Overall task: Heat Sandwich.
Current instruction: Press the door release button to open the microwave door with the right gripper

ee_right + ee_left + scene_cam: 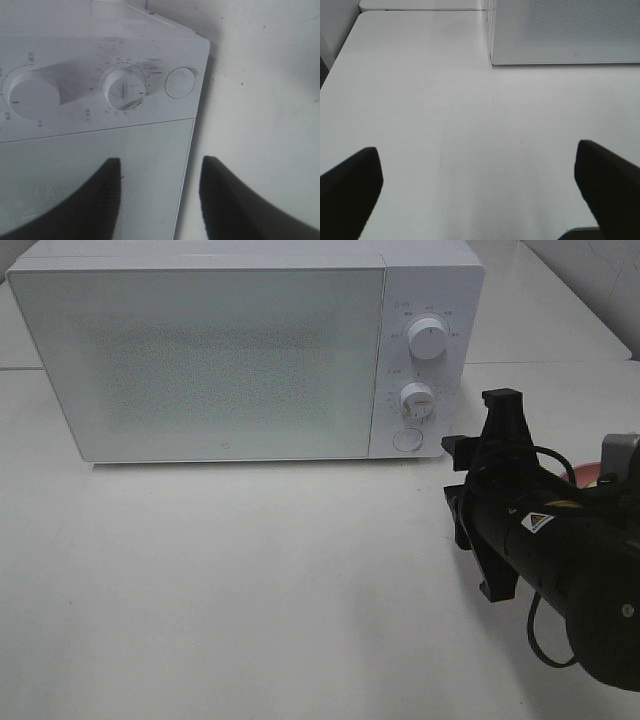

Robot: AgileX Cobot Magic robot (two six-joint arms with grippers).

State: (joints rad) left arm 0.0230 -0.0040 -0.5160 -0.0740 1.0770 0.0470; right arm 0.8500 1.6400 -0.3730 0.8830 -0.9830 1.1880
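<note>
The sandwich is out of view. A white microwave [200,360] stands at the back of the table with its door shut. My right gripper [456,485] hovers just in front of the microwave's lower right corner, turned on its side and pointing toward the control panel. In the right wrist view the right gripper [157,197] has a gap between its black fingers [107,195] with nothing in it, facing the door edge below the timer knob [125,89] and round button [180,82]. My left gripper [480,190] stands wide open over bare table, apart from the microwave [560,30].
The panel carries an upper knob [428,339], a lower knob [416,400] and a round button [407,439]. A sliver of a pink plate [585,472] shows behind the right arm. White table [250,580] stretches in front of the microwave.
</note>
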